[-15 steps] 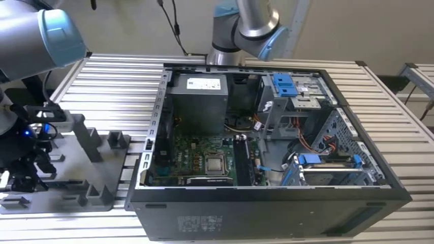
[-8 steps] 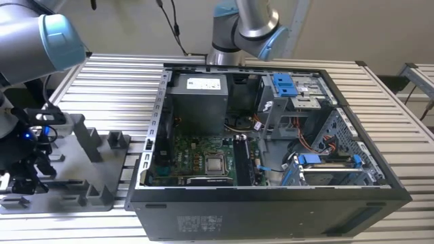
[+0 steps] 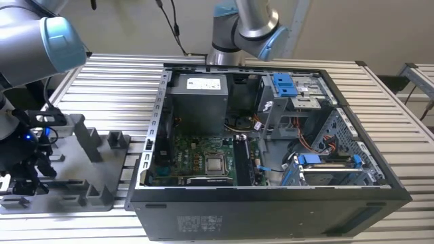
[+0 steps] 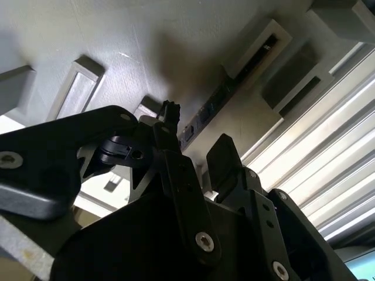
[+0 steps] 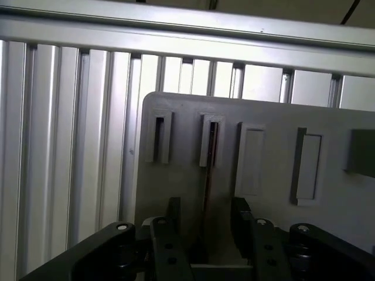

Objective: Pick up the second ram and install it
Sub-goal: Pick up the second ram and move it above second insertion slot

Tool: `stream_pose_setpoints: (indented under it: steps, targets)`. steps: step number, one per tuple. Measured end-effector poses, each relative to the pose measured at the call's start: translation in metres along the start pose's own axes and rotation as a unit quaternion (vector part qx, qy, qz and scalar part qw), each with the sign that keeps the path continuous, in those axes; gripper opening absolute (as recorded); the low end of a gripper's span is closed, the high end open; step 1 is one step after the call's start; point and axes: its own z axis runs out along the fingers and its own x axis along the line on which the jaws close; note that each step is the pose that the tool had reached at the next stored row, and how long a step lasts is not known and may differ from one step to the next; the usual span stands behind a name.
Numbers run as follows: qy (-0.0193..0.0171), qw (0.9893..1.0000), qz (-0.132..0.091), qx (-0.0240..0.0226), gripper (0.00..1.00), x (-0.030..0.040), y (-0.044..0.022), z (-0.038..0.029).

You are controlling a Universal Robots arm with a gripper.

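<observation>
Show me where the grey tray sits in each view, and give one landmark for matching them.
Exterior view: the tray lies at the exterior view's left, beside the case.
First wrist view: the tray is the slotted grey slab beyond the claw.
Second wrist view: the tray is the grey surface beyond the claw.
Shared landmark: the slatted table, which borders the tray in all three.
</observation>
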Motion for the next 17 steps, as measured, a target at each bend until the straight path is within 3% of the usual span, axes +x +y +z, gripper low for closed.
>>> stream_pose_setpoints:
  steps: [7, 17]
  targets:
    - [0.0027, 1.0, 0.0, 0.0068, 0.48, -0.0005, 0.0029, 0.0013]
    - [0.003, 1.0, 0.0, 0.007, 0.48, -0.0007, 0.005, 0.0018]
